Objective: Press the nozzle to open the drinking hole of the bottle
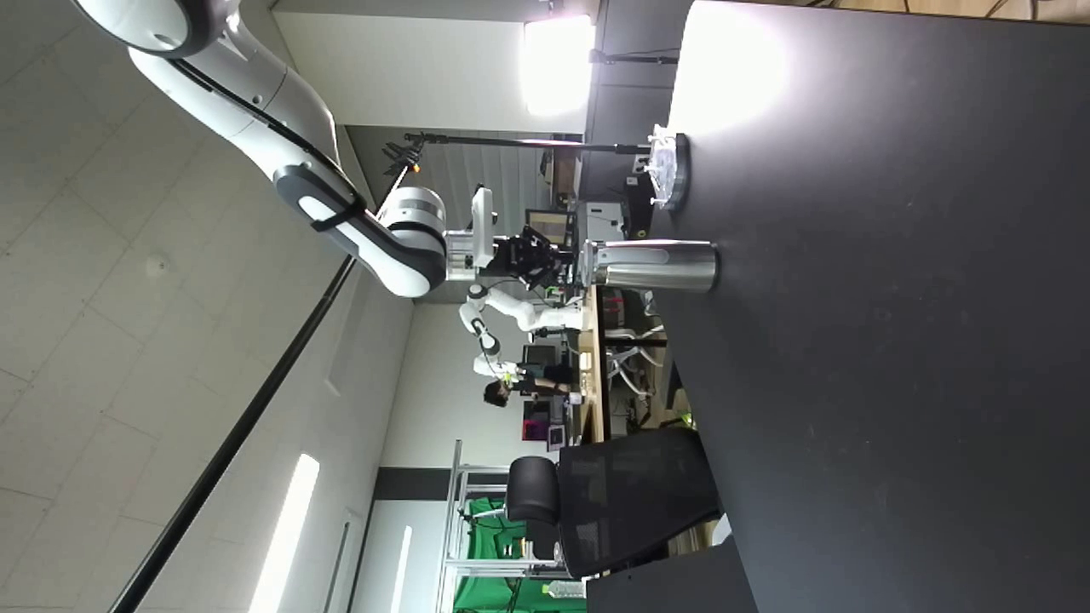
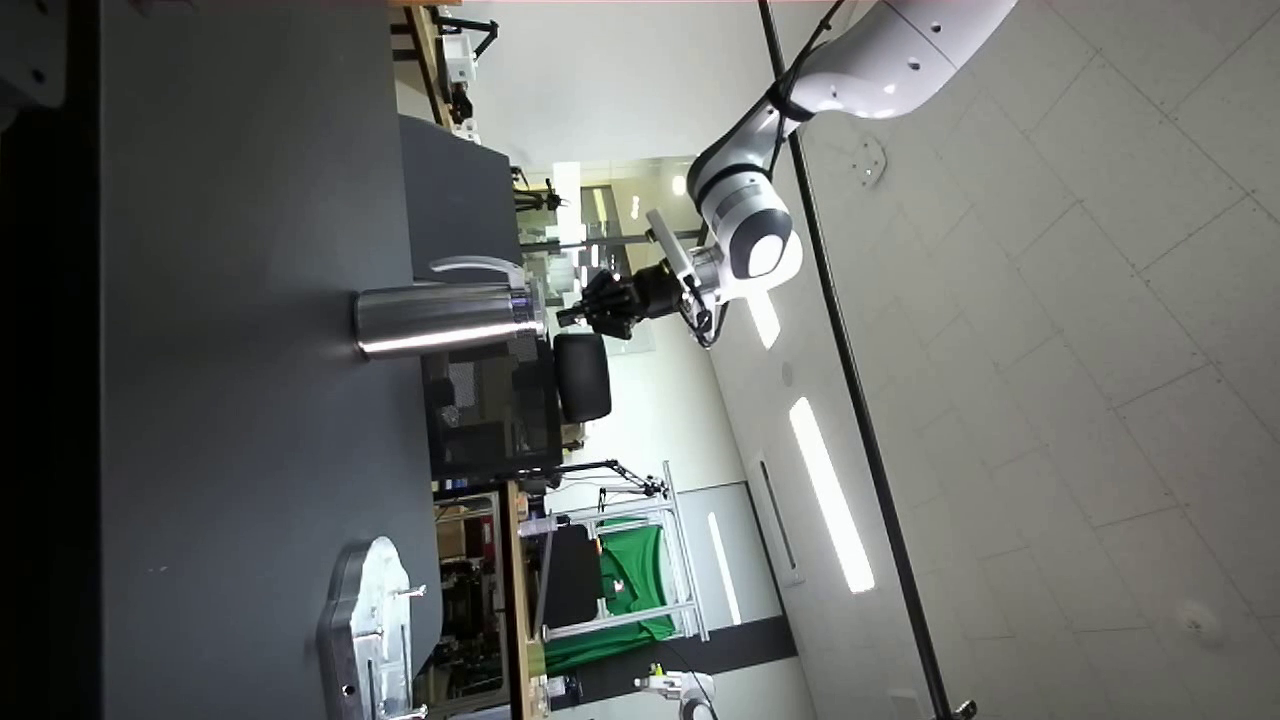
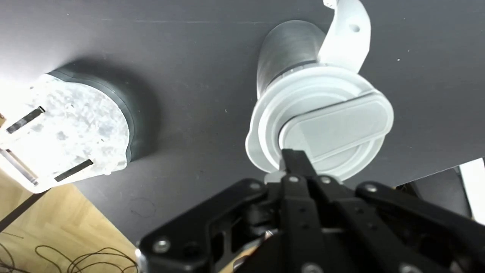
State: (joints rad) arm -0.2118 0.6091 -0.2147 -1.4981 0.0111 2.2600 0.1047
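Note:
The bottle is a silver metal flask with a handle and a pale grey lid. It stands upright on the dark table in both exterior views, which are turned sideways. In the wrist view its metal body shows behind the lid, which has a raised oblong tab. My gripper is just above the lid in both exterior views. Its fingers are shut with nothing seen between them. In the wrist view the fingertips cover the tab's near end. Contact with the lid cannot be told for certain.
A whitish, slotted, rounded object on a dark base lies on the table beside the bottle. The dark table has an edge close to the bottle. A black chair stands beyond the edge.

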